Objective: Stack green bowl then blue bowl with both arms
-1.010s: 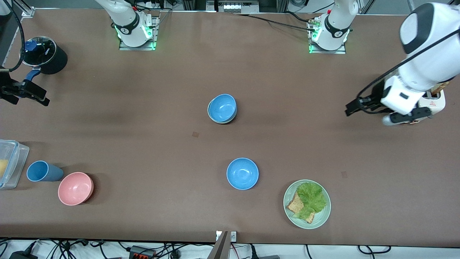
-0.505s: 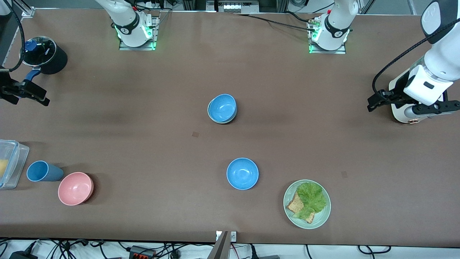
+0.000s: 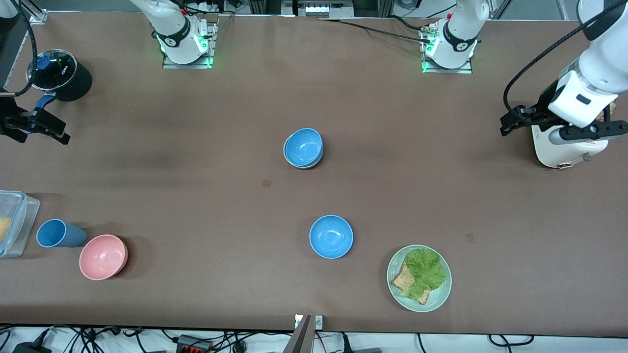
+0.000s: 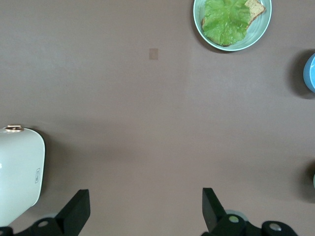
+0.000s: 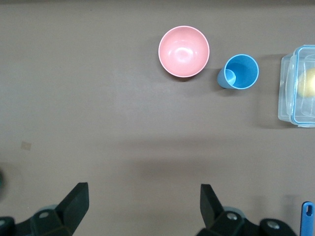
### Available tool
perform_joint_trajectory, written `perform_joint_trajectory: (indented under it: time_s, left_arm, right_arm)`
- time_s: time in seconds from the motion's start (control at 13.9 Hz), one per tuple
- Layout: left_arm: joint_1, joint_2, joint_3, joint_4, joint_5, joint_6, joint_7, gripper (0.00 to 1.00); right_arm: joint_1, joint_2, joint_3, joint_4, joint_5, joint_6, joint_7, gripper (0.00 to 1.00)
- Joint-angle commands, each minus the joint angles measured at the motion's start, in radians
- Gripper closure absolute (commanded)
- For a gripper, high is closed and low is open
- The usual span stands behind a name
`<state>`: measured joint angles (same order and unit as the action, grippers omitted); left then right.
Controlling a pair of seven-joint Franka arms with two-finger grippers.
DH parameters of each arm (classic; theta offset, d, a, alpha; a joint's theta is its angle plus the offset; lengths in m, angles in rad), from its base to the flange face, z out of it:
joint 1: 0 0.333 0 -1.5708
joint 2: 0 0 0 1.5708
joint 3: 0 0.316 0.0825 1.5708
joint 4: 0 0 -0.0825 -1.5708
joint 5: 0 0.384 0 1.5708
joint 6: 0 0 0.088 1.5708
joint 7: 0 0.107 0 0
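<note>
front: high, facing the bases, whole counter | left wrist: straight down from well up — shares plate | right wrist: straight down from well up — shares pink bowl

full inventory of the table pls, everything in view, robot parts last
table: 1, brown, under everything
blue bowl: 1, sky blue, mid-table, nested in the green bowl
green bowl: 1, pale green, only its rim shows under that blue bowl
second blue bowl: 1, sky blue, alone, nearer the front camera
plate: 1, pale green, lettuce and toast on it, beside the second blue bowl
pink bowl: 1, toward the right arm's end
cup: 1, blue, upright beside the pink bowl
clear box: 1, table edge by the cup
black pot: 1, glass lid
toaster: 1, white, left arm's end
left pincer: open, empty, beside the toaster
right pincer: open, empty, by the pot
</note>
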<state>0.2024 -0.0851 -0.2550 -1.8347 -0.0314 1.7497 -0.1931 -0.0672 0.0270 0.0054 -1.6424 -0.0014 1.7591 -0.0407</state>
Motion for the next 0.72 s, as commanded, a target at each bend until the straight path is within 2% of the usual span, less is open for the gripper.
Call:
perform_joint_trajectory:
  time_s: [0.0,0.22,0.65]
  left_arm:
    - [-0.015,-0.010,0.028,0.006,0.008,-0.013,0.020,0.00]
    - [-0.008,0.025,0.017,0.031,0.004,-0.033,0.024,0.00]
    - [-0.006,0.028,0.016,0.055,0.001,-0.062,0.017,0.00]
  right_arm:
    - [0.001,-0.010,0.004,0.003,-0.002,-0.010,0.001,0.00]
    - [0.003,-0.010,0.004,0.003,-0.002,-0.010,0.001,0.00]
    - [0.003,-0.012,0.004,0.003,-0.002,-0.010,0.001,0.00]
